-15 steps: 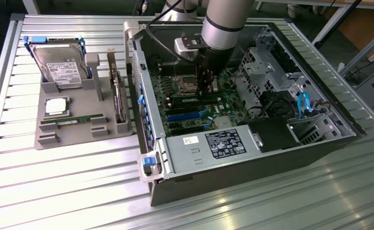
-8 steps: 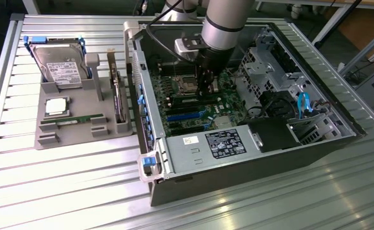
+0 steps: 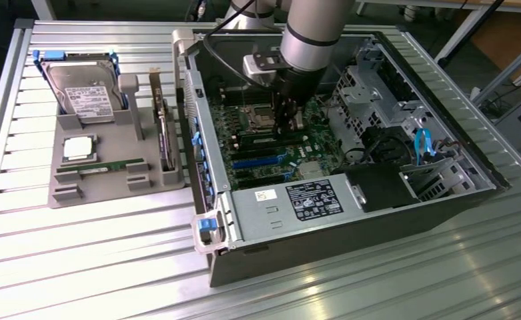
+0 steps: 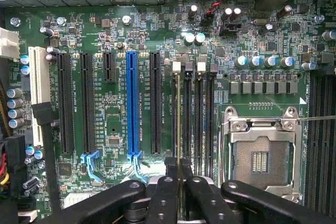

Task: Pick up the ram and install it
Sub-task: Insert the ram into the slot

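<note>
Wrist view, item one: my black two-fingered pincer (image 4: 180, 192), closed on the thin green ram stick (image 4: 179, 129), seen edge-on as a narrow line running up from between the fingertips; it stands over the bank of long black memory slots (image 4: 191, 111) on the green motherboard (image 4: 105, 40), beside the empty silver CPU socket (image 4: 261, 156)

Exterior view, item two: my pincer (image 3: 287, 123) reaches down into the open dark grey computer case (image 3: 349, 220), above the motherboard (image 3: 269, 157). Whether the stick's lower edge already touches a slot I cannot tell

Item three: grey plastic parts holder (image 3: 109, 180) at the exterior view's left, right beside the case, bearing a second green stick (image 3: 109, 166), a square silver CPU chip (image 3: 79, 148) and a grey hard drive with blue rails (image 3: 84, 93)

Step in hand, by my judgement: installing; pick-up done. The seating calls for the stick held square to its slot and pressed straight down, evenly, with no tilt
</note>
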Motion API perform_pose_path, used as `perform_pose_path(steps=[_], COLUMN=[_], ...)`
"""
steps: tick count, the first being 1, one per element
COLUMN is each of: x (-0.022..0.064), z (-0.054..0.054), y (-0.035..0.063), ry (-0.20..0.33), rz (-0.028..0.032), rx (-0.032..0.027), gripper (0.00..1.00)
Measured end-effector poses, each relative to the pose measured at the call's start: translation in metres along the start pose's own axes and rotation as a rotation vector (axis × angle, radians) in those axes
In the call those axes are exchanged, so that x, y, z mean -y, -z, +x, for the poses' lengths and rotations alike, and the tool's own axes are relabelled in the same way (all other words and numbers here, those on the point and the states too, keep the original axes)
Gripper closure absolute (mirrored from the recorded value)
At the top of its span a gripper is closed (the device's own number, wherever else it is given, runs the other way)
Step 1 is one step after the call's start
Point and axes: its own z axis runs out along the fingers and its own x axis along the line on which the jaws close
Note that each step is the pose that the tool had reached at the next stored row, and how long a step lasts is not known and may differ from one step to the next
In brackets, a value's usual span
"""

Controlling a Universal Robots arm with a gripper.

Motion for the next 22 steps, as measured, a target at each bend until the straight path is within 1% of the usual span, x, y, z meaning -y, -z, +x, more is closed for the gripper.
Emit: perform_pose_path(steps=[4, 5, 8, 10, 11, 12, 15, 16, 17, 19, 21, 22], x=[0.0, 0.0, 0.0001, 0.0001, 0.0001, 0.0002, 0.0002, 0.0003, 0.0003, 0.0006, 0.0039, 0.0095], z=[0.0, 0.0, 0.0, 0.0, 0.0, 0.0, -0.001, -0.001, -0.002, -0.002, -0.002, -0.002], y=[-0.0001, -0.0001, 0.0009, 0.0067, 0.0127, 0.0155, 0.0211, 0.0224, 0.0234, 0.0242, 0.0246, 0.0246], ry=[0.0, 0.0, 0.0, 0.0, 0.0, 0.0, 0.0, 0.0, 0.0, 0.0, 0.0, 0.0], rz=[0.0001, 0.0001, 0.0, 0.0002, 0.0001, 0.0001, 0.0001, 0.0001, 0.0001, 0.0003, -0.0003, -0.0018], rx=[0.0001, 0.0001, -0.0014, -0.0013, -0.0015, -0.0015, -0.0026, -0.0029, -0.003, -0.0028, -0.0031, -0.003], gripper=[0.87, 0.8, 0.8, 0.8, 0.8, 0.8, 0.82, 0.88, 0.9, 0.9, 0.9, 0.9])
